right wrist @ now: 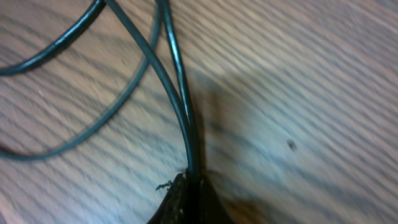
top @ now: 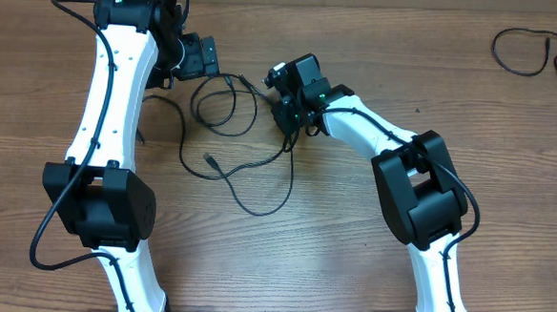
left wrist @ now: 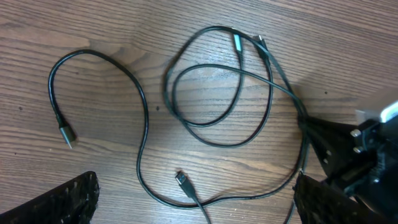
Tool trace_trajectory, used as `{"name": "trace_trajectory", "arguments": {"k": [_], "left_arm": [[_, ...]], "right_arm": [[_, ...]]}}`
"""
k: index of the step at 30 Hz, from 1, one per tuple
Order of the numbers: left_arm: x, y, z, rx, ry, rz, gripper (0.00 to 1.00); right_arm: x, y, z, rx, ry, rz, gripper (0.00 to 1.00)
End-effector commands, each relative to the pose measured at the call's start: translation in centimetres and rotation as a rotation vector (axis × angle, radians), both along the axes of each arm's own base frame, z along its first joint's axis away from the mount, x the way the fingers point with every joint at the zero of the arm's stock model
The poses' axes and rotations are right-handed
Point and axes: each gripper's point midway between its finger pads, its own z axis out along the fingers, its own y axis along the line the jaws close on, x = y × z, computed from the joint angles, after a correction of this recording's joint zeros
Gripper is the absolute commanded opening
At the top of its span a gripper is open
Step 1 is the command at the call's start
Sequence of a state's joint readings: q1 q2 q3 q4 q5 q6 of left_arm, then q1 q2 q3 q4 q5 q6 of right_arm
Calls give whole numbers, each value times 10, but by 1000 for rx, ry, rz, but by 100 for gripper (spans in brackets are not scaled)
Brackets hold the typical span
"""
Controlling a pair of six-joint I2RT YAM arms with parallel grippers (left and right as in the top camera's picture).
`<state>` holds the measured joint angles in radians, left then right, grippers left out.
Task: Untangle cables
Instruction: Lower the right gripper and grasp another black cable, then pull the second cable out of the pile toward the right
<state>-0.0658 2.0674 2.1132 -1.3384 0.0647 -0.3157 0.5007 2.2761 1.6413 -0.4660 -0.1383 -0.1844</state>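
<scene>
Two black cables [left wrist: 144, 109] lie looped at 9 o'clock from the right gripper [top: 290, 118], its closed tips pinching two strands; the left gripper [top: 205, 59] gapes empty; next, probably, pull toward 3 o'clock.

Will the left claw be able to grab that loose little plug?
Probably yes. The left claw is open and facing the plug, which lies bare on the table with nothing covering it.

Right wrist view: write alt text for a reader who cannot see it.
The right hand pinches the cables, two thin black strands, at the frame's bottom edge. They fan up and leftward across the wooden table.
</scene>
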Motion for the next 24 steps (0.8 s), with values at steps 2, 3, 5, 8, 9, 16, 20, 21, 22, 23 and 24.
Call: {"name": "trace_trajectory", "arguments": {"k": [2, 3, 5, 8, 9, 16, 20, 21, 22, 23, 24], "left_arm": [[2, -4, 11, -12, -30, 5, 100], [2, -4, 11, -12, -30, 5, 100], [2, -4, 11, -12, -30, 5, 100], [2, -4, 11, -12, -30, 5, 99], [2, -4, 11, -12, -30, 5, 100], [2, -4, 11, -12, -30, 5, 100], [2, -4, 11, -12, -30, 5, 100], [2, -4, 11, -12, -30, 5, 100], [2, -4, 11, -12, -30, 5, 100], [2, -4, 11, -12, -30, 5, 100], [2, -4, 11, -12, -30, 5, 100]], "right_arm": [[3, -10, 52, 18, -65, -18, 4], [0, -11, 62, 17, -67, -15, 4], [-7, -16, 80, 11, -66, -18, 4], [-16, -26, 103, -12, -75, -34, 4], [-22, -31, 119, -16, -84, -39, 4], [-50, -54, 211, 20, -193, -64, 4], [-77, -72, 296, 96, -360, -84, 4], [-86, -77, 318, 120, -409, -90, 4], [-94, -82, 338, 143, -452, -94, 4], [-108, -89, 365, 180, -514, -97, 4], [-116, -93, 379, 200, -548, -99, 4]]}}
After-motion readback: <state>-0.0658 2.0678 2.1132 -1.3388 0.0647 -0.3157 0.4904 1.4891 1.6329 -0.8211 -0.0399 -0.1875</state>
